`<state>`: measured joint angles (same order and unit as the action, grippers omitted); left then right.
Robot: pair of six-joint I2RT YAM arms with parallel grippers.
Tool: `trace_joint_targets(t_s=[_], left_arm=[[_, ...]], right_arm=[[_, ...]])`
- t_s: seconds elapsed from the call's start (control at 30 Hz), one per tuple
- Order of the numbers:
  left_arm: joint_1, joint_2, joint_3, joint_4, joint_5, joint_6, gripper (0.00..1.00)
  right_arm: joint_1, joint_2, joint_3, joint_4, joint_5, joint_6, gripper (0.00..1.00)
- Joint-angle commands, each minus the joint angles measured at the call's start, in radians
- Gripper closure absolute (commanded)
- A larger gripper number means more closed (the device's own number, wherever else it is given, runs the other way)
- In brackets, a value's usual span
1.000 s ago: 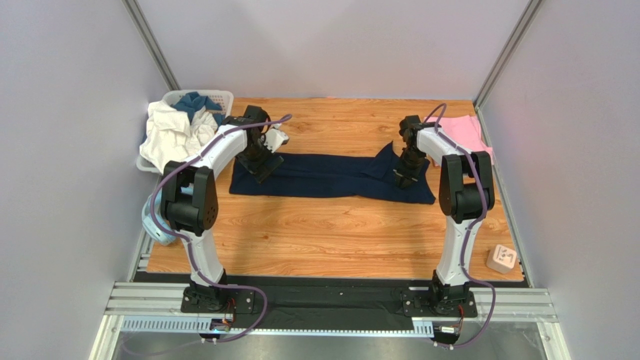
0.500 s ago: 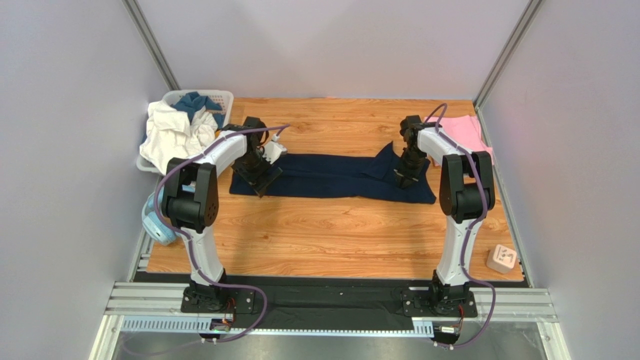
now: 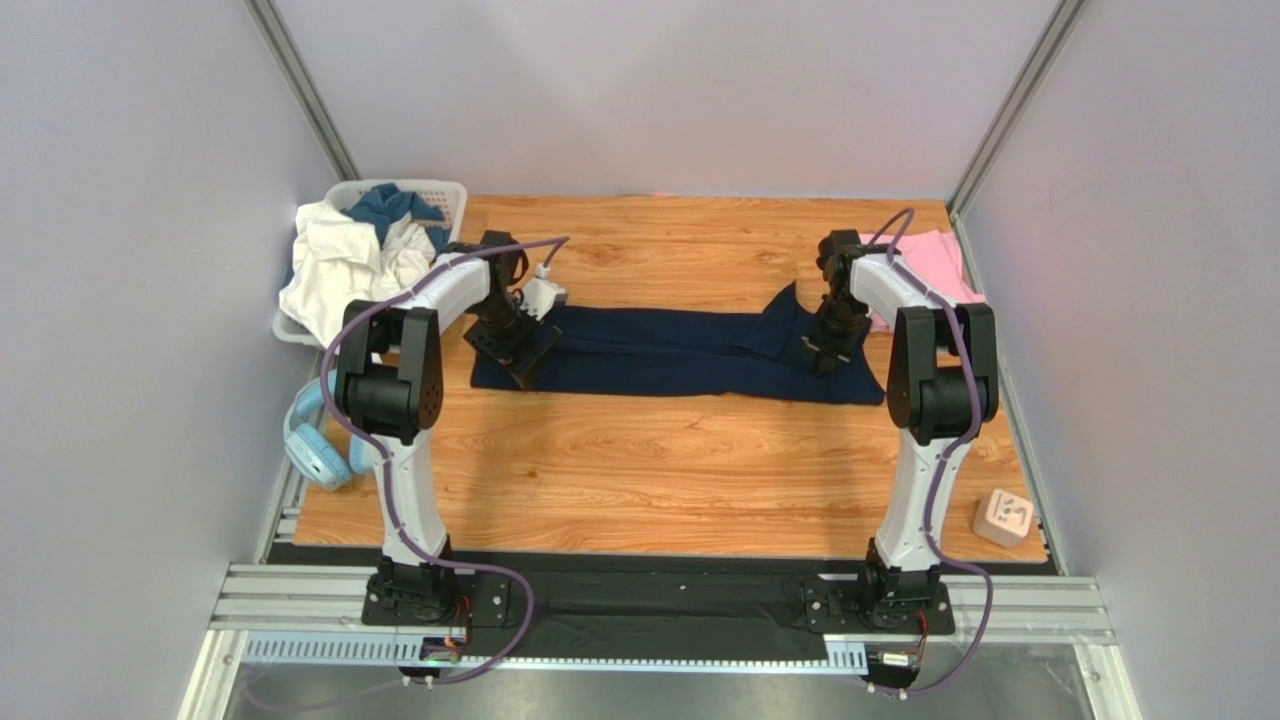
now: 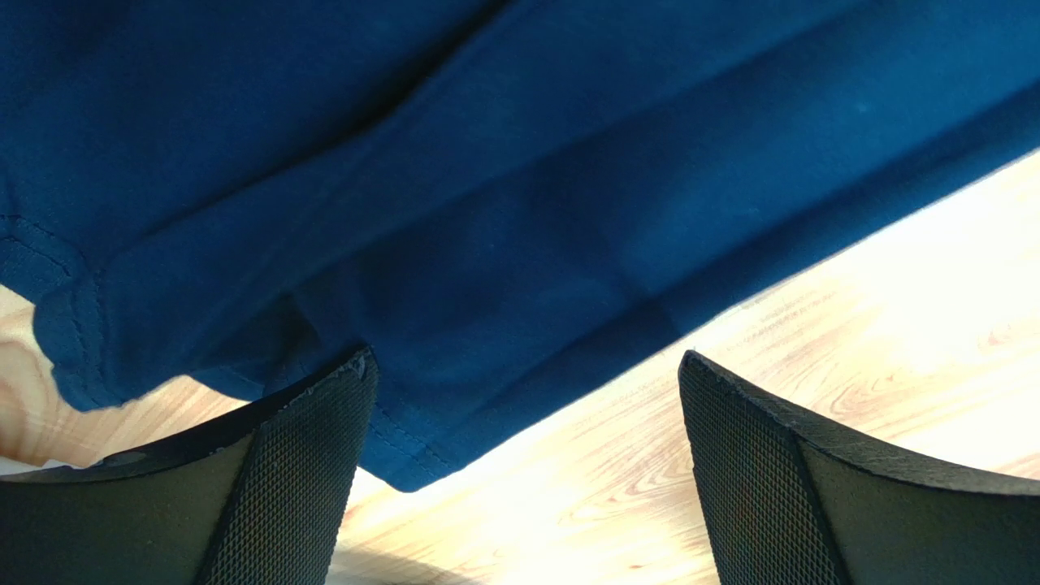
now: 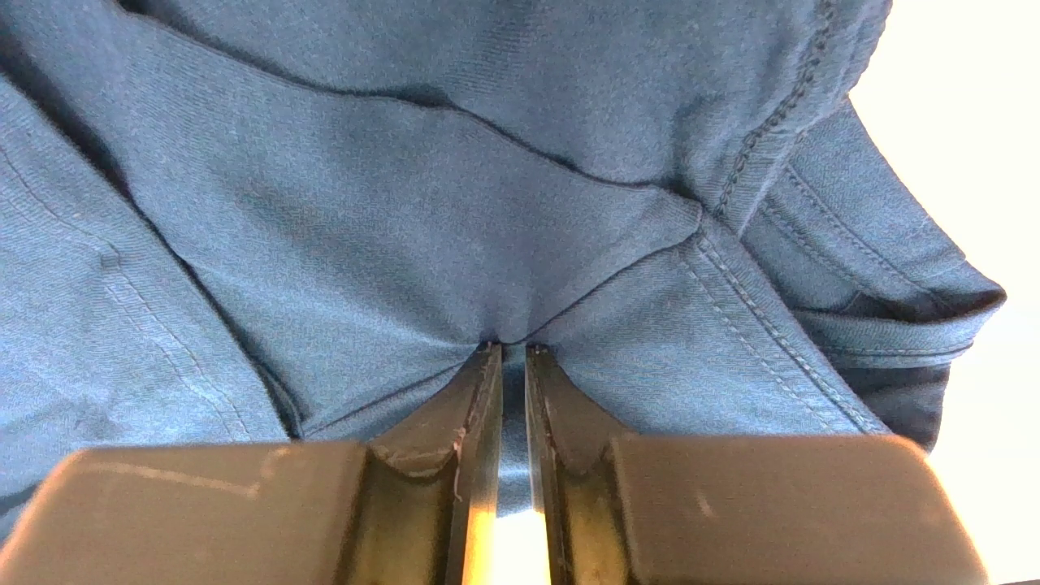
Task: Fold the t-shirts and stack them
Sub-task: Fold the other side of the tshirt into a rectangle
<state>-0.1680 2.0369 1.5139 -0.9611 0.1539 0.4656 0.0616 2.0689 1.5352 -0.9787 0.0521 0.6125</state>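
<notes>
The navy t-shirt (image 3: 676, 353) lies as a long folded strip across the middle of the wooden table. Over its left end my left gripper (image 3: 511, 348) hangs open. In the left wrist view the left gripper (image 4: 525, 366) straddles a hemmed corner of the navy t-shirt (image 4: 488, 183) and bare wood, gripping nothing. My right gripper (image 3: 824, 357) is at the strip's right end. In the right wrist view the right gripper (image 5: 513, 350) is shut on a pinch of the navy t-shirt (image 5: 366, 183), and creases run to its tips. The pink t-shirt (image 3: 932, 263) lies folded at the back right.
A white basket (image 3: 436, 192) with white and blue clothes stands at the back left corner. Light-blue headphones (image 3: 316, 450) lie at the table's left edge beside the left arm. A small beige box (image 3: 1002, 518) sits at the front right.
The right gripper has shifted a little to the right, dragging the navy t-shirt with it. The left gripper, still open, has moved down toward the shirt's near left corner.
</notes>
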Motion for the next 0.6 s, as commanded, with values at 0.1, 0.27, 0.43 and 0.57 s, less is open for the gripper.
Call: trace_joint_targets(t_s=[0.1, 0.27, 0.43, 0.57], left_arm=[[0.030, 0.052, 0.029, 0.004, 0.033, -0.019, 0.01], [0.080, 0.016, -0.082, 0.045, 0.000, 0.028, 0.01], [0.113, -0.075, -0.170, 0.035, 0.013, 0.053, 0.00], [0.111, -0.168, -0.146, -0.040, 0.048, 0.070, 0.00]], right_arm=[[-0.022, 0.025, -0.030, 0.026, 0.097, -0.020, 0.84], [-0.035, 0.013, -0.006, -0.004, 0.163, -0.030, 0.84], [-0.043, -0.009, 0.051, -0.037, 0.192, -0.031, 0.84], [-0.042, -0.021, 0.104, -0.075, 0.173, -0.022, 0.84]])
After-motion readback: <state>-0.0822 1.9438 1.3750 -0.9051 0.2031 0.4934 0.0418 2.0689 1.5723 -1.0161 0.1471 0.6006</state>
